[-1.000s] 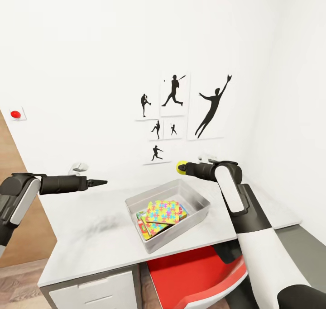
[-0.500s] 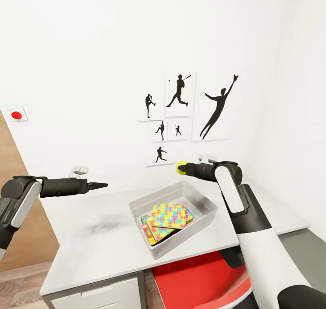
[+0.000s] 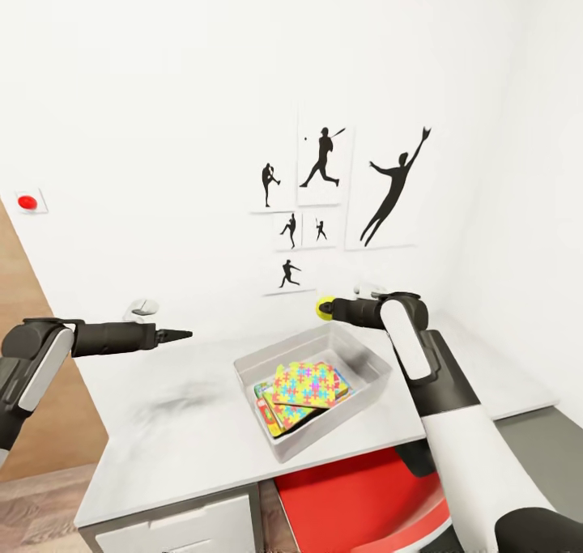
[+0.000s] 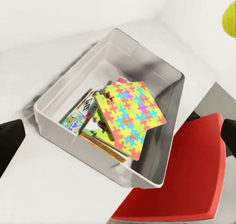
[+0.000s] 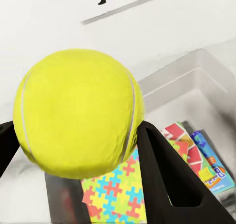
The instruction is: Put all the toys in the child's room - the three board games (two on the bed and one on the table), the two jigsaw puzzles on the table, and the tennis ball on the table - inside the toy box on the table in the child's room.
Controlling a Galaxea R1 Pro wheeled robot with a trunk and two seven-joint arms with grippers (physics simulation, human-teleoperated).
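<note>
Your right gripper (image 3: 326, 308) has its fingers (image 5: 169, 180) clamped on the tennis ball (image 3: 325, 306), held in the air above the far edge of the toy box (image 3: 368, 357). From the right wrist camera the ball (image 5: 78, 113) sits between the two dark fingers with the box's contents below it.

The box stands on the pale surface (image 3: 162, 423), near the front edge and right of centre. Inside it a jigsaw puzzle (image 3: 306, 383) lies on top of the pile, tilted, with a second puzzle (image 4: 101, 139) and printed game boxes (image 4: 81, 111) showing beneath and beside it. One blue game box (image 5: 209, 162) lies at the pile's right side.

Your left gripper (image 3: 180, 335) hovers over the left part of the surface, well apart from the box, fingers spread wide and holding nothing.

A red chair (image 3: 356, 496) is tucked under the surface below the box. Baseball silhouettes (image 3: 324, 160) hang on the white wall behind.
</note>
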